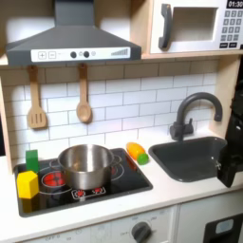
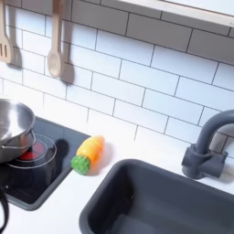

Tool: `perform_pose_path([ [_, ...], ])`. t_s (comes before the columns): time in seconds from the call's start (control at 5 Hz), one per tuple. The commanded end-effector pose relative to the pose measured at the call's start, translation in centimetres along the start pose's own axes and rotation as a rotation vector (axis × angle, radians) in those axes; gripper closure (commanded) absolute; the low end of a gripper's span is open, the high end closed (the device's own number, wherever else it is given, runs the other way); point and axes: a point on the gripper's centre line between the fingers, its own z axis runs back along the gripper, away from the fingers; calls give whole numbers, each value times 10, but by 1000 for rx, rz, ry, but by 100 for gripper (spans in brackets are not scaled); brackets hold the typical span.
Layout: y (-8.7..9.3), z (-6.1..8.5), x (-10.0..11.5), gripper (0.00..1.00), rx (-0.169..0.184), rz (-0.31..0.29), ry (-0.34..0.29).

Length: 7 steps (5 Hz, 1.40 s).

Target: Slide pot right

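Note:
The shiny silver pot stands on the black toy stove, over the back burners and wider than one burner. In the second exterior view the pot sits at the left edge beside a red burner ring. A black part of my arm with the gripper hangs at the first exterior view's right edge, over the sink and well apart from the pot. Its fingers are cut off by the frame edge, so I cannot make out how the jaws stand.
A toy carrot lies on the counter between stove and grey sink. A faucet rises behind the sink. Yellow and green blocks stand on the stove's left. Wooden utensils hang on the tiled wall.

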Motion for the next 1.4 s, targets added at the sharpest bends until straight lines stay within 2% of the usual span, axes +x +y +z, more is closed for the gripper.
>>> perform_pose_path([
  [0.0,0,0,0,0,1,-1,0],
  [0.2,7,-1,12,0,8,17,9],
  [0.4,17,-8,25,0,53,52,30],
  [0.6,29,-8,45,0,50,61,25],
  [0.8,44,-9,61,0,71,88,24],
  [1.2,65,-11,92,0,73,116,14],
])
